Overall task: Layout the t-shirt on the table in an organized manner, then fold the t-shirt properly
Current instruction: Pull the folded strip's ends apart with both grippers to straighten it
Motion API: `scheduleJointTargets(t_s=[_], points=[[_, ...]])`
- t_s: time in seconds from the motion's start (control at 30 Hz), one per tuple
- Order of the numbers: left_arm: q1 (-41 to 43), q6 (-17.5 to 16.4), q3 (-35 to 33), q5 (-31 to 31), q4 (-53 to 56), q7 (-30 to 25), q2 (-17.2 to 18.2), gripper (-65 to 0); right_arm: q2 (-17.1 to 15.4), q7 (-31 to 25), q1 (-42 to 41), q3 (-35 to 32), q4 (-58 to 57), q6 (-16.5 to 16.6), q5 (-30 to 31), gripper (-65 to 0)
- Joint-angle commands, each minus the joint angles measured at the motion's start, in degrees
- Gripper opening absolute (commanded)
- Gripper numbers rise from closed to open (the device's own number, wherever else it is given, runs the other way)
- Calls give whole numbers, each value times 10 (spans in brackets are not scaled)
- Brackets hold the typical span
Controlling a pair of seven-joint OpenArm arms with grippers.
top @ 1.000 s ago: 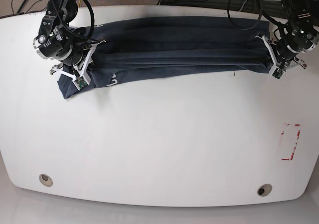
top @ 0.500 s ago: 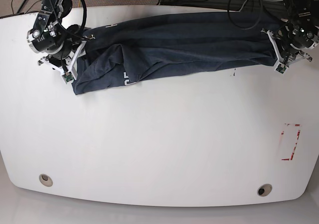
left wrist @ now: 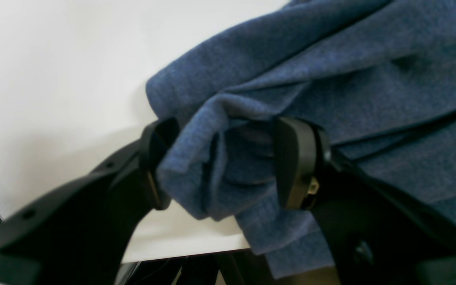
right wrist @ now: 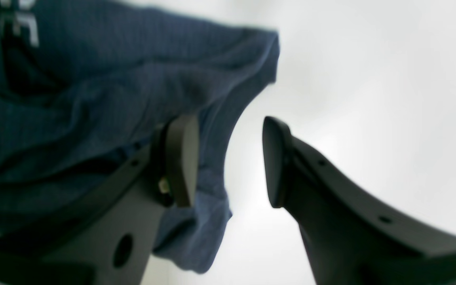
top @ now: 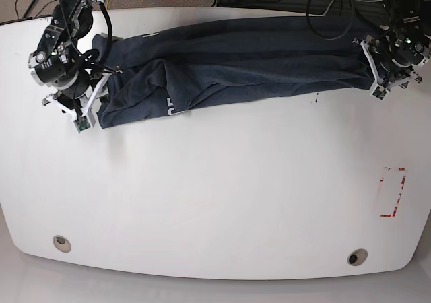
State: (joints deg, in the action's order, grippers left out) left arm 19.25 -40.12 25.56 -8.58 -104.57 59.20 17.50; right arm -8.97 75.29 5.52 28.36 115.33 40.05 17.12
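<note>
Counter (top: 215,202), white and glossy, carries navy t-shirt (top: 236,60) stretched in rumpled band along far edge, white lettering near one end. Left gripper (left wrist: 224,166) at shirt's end on base view's right, fingers (left wrist: 295,158) apart with bunched fabric fold between, cloth hanging loose. Right gripper (right wrist: 228,162) at other end, fingers (right wrist: 180,158) apart, shirt beneath one finger, gap bare. Red-outlined rectangle (top: 392,192) near right edge; two round grommet holes (top: 61,242) along near edge.
</note>
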Motion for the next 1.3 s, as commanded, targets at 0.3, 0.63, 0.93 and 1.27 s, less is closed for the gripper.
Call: scheduleJointTargets(t_s=[0.3,0.63,0.93,1.27], points=[[1,1,68,-25,-87,-2,-24,-297,47,-13,-39,-3,-21,-1,29,-396],[6,1,97,-48,-26,-3,-29,-299,57,-75,-35,-4,-121,-1,21,-396],[6,1,90,-49,40,-6,-29,-299,31,-141,-35,-4,-209,-1,19,-396],[-24,1,44,-46,102,-22,-26,-299,-15,-202,-35,-2,-275,-1,14,-396]])
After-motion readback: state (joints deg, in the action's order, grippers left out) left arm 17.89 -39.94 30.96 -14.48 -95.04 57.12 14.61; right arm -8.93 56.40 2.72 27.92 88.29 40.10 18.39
